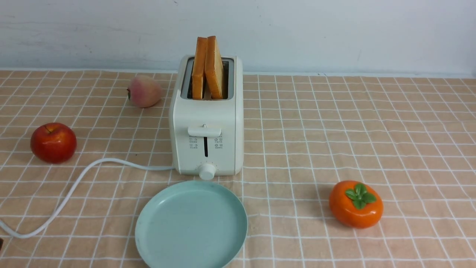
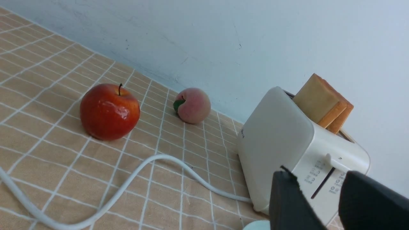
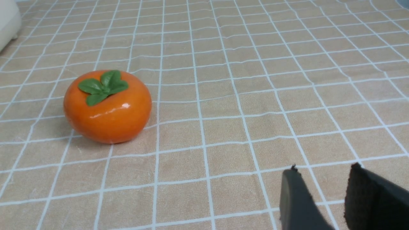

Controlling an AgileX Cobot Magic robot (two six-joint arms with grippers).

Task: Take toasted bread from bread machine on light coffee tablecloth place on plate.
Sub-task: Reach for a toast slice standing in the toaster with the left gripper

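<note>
Two slices of toasted bread (image 1: 208,67) (image 2: 322,102) stand upright in the slots of the cream-white bread machine (image 1: 206,123) (image 2: 281,143), leaning against each other. The pale teal plate (image 1: 191,225) lies on the light coffee tablecloth (image 1: 334,126) just in front of it, with nothing on it. My left gripper (image 2: 316,174) is open with nothing between its fingers, held out to the left front of the bread machine and apart from it. My right gripper (image 3: 322,167) is open over bare cloth, to the side of an orange persimmon. Neither gripper shows in the front view.
A red apple (image 1: 53,142) (image 2: 109,111) and a peach (image 1: 144,91) (image 2: 193,105) sit left of the bread machine. The white cord (image 1: 74,186) (image 2: 134,182) curves off to the left front. An orange persimmon (image 1: 356,204) (image 3: 107,106) sits at the right front.
</note>
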